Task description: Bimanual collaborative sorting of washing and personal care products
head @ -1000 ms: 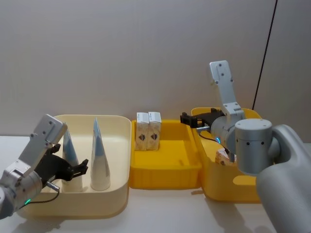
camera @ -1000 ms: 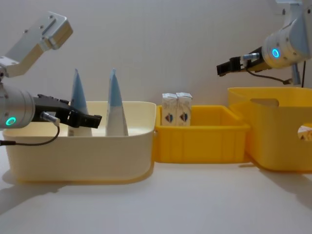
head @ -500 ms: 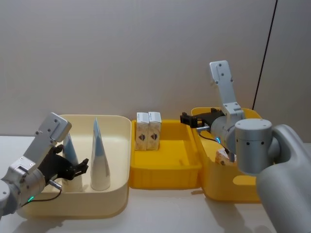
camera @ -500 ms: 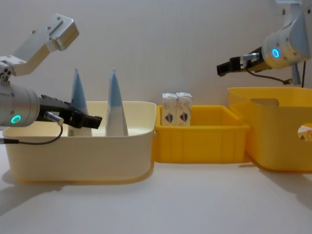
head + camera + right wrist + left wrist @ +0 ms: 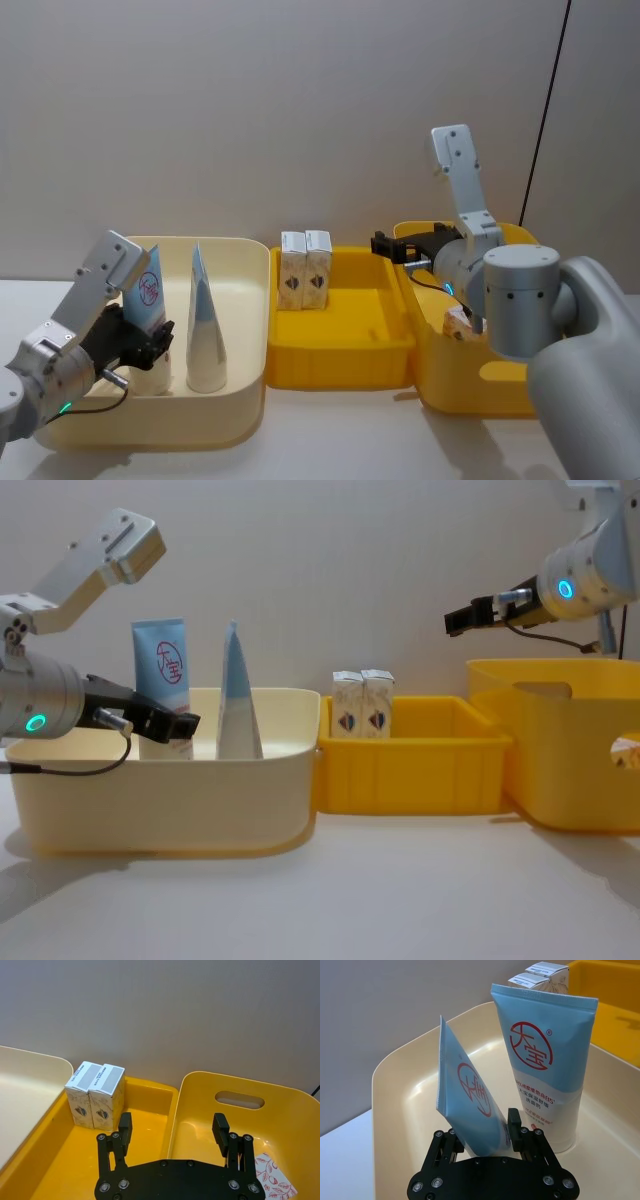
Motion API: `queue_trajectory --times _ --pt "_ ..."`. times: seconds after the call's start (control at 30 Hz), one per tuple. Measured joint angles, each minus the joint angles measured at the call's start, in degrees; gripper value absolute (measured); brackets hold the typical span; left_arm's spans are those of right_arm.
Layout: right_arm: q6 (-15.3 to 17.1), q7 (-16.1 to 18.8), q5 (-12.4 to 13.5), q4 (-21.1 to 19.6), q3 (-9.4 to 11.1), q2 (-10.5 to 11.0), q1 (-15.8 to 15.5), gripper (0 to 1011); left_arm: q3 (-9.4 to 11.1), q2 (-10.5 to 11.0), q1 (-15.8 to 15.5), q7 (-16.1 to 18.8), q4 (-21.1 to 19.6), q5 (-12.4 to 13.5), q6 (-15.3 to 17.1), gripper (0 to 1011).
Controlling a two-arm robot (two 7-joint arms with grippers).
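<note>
Forearm angled down into the cream bin, the left gripper clamps a light-blue tube, cap down, crimp up, leaning slightly. The right gripper hangs spread apart, well right of that bin.

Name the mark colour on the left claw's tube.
Red, on the light-blue tube; clearest in the left wrist view.

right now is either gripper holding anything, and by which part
The left gripper clamps the left light-blue tube in the cream bin by its lower body, just above the cap end. The right gripper is open and empty.
</note>
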Motion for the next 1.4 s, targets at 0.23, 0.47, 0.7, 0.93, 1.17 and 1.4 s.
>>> queue_trajectory --times 0.23,0.47,0.7,0.93,1.17,1.4 --pt "0.00 0.00 0.00 0.00 0.00 0.00 0.00 1001 0.05 -0.04 -0.09 0.00 0.05 0.06 0.10 449" --pt "0.00 0.00 0.00 0.00 0.00 0.00 0.00 1001 0.07 -0.08 -0.13 0.00 0.09 0.10 0.16 405" --pt "0.00 0.00 0.00 0.00 0.00 0.00 0.00 1001 0.07 -0.10 -0.17 0.01 0.12 0.15 0.19 362" --pt "0.00 0.00 0.00 0.00 0.00 0.00 0.00 1001 0.07 -0.10 -0.19 0.01 0.13 0.15 0.22 350" --pt "0.00 0.00 0.00 0.00 0.00 0.00 0.00 1001 0.07 -0.10 -0.19 0.01 0.13 0.15 0.26 350" --pt "0.00 0.00 0.00 0.00 0.00 0.00 0.00 1001 0.07 -0.10 -0.18 0.01 0.13 0.15 0.27 349"
